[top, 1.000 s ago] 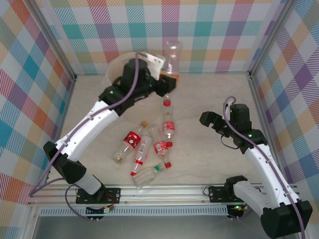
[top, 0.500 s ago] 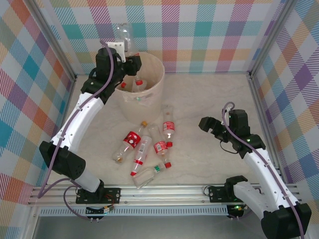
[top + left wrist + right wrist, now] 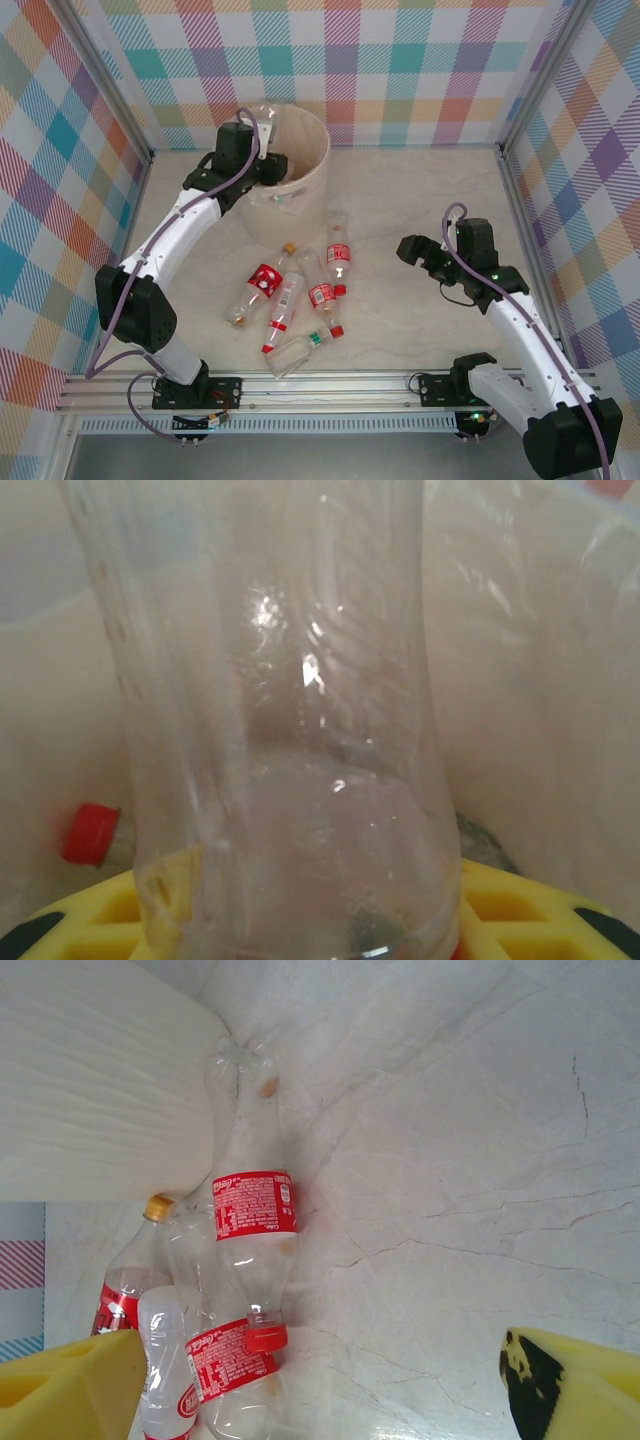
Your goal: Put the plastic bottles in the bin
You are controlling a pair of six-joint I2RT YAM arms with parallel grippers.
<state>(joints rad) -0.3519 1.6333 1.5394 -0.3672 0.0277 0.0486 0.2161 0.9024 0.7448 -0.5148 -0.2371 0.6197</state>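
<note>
My left gripper (image 3: 268, 166) reaches over the left rim of the bin (image 3: 316, 150), a round cream bucket. It is shut on a clear, red-labelled plastic bottle (image 3: 280, 730), which stands upright between the yellow fingers (image 3: 520, 905) against the bin's inner wall (image 3: 540, 680). Another bottle's red cap (image 3: 92, 833) lies inside the bin. Several plastic bottles (image 3: 300, 290), mostly red-labelled, lie in a cluster on the table in front of the bin. My right gripper (image 3: 415, 250) hovers open to the right of the cluster, holding nothing. Its wrist view shows a red-labelled bottle (image 3: 255, 1210) beside the bin's outer wall (image 3: 90, 1080).
Checked walls enclose the table on three sides. An aluminium rail (image 3: 340, 380) runs along the near edge. A clear bottle with a green cap (image 3: 298, 350) lies closest to that rail. Bare marble-patterned table (image 3: 420, 190) stretches right of the bin.
My left arm carried the clear bottle from the bin's right side, round over its back-left rim, then down into the bin. The right arm shifted slightly toward the bottles.
</note>
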